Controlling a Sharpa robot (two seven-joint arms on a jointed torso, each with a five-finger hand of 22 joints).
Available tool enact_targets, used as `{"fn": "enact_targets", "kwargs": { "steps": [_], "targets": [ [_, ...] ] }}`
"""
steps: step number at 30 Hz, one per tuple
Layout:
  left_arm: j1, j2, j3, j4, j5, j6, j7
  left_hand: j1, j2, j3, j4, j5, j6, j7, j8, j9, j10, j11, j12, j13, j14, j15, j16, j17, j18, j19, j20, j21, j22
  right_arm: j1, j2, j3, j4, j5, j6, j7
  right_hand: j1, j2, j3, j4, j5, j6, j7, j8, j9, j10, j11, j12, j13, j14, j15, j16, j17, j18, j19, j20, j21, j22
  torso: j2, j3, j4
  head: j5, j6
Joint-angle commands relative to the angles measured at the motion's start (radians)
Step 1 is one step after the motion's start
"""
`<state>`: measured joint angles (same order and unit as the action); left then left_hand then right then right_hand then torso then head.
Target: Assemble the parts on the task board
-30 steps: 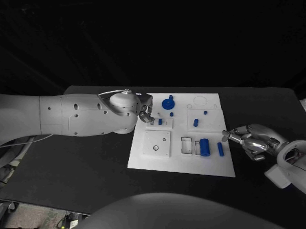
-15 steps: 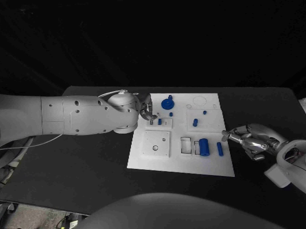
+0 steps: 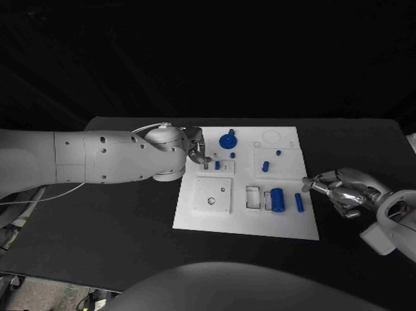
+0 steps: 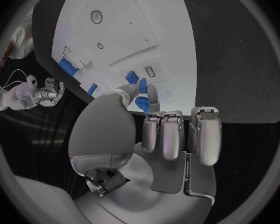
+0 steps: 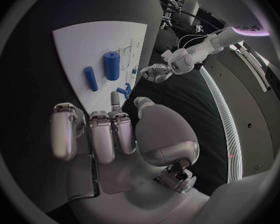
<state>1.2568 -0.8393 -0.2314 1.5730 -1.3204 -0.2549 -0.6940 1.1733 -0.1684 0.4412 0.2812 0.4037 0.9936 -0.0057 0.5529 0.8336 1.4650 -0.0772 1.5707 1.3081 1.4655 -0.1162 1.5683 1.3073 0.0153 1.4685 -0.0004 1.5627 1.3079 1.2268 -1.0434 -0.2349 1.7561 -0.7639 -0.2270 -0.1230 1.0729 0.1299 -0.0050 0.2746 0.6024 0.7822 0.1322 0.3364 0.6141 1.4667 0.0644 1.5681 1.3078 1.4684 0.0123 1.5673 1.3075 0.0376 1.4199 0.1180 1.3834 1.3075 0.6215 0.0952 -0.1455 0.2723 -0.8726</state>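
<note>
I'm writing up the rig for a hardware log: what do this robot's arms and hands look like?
Both arms are bulky, smooth white shells. The left arm has small dark dots along its casing and a thin pale cable looping over the wrist. Each ends in a silver, metallic, many-fingered hand: left hand, right hand. In the wrist views, the fingers are rounded segmented links with pale pads, and the palms are smooth grey domes.

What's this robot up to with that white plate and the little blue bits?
It is fitting small blue parts into a white task board on a black table. The left hand is over the board's far left corner, fingertips down near a small blue peg. The right hand hovers beside the board's right edge, holding nothing. A large blue cylinder and a thin blue rod lie nearby.
</note>
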Motion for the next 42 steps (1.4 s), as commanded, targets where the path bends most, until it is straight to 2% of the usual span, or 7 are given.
{"fn": "enact_targets", "kwargs": {
  "steps": [1,21,42],
  "targets": [
    [-0.002,0.001,0.000,-0.002,0.001,0.035,-0.058,0.013,-0.001,-0.007,0.000,0.006,0.008,-0.001,-0.001,-0.001,0.106,-0.002,0.000,0.263,0.105,-0.002,0.002,0.263,-0.012,0.097,-0.005,-0.004,0.259,-0.001,-0.001,0.000,0.001,-0.008,0.010,0.000,0.013,0.000,0.007,0.001,0.005,-0.004,-0.004,0.005,-0.001,0.104,-0.005,0.003,0.263,0.102,-0.006,0.003,0.263,0.019,-0.010,-0.001,-0.003,0.189,0.000,0.0003,-0.0002,0.000,0.000],
    [-0.014,0.011,0.000,-0.019,-0.001,0.046,-0.030,0.017,-0.002,-0.013,0.001,0.003,0.008,0.000,-0.005,-0.005,0.106,-0.001,0.000,0.263,0.105,-0.001,0.002,0.263,-0.010,0.093,-0.004,-0.012,0.256,-0.003,-0.003,0.000,0.002,-0.008,0.008,0.000,0.015,0.000,0.008,0.001,0.005,-0.005,-0.004,0.005,-0.002,0.104,-0.005,0.003,0.263,0.102,-0.006,0.003,0.263,0.019,-0.010,-0.001,-0.004,0.188,0.000,0.0000,-0.0005,-0.005,0.000],
    [-0.027,0.020,0.000,-0.028,-0.044,0.045,-0.016,0.019,0.002,-0.027,0.007,-0.014,0.000,0.005,-0.017,-0.013,0.106,0.002,0.000,0.263,0.105,0.001,0.002,0.263,-0.007,0.086,-0.001,-0.027,0.252,-0.005,-0.003,0.000,0.003,-0.010,0.016,-0.008,0.019,0.000,0.011,0.000,0.006,-0.005,-0.004,0.005,-0.002,0.104,-0.005,0.003,0.263,0.102,-0.006,0.003,0.263,0.020,-0.013,-0.001,-0.007,0.187,0.000,0.0000,-0.0009,0.000,0.000]
  ]
}}
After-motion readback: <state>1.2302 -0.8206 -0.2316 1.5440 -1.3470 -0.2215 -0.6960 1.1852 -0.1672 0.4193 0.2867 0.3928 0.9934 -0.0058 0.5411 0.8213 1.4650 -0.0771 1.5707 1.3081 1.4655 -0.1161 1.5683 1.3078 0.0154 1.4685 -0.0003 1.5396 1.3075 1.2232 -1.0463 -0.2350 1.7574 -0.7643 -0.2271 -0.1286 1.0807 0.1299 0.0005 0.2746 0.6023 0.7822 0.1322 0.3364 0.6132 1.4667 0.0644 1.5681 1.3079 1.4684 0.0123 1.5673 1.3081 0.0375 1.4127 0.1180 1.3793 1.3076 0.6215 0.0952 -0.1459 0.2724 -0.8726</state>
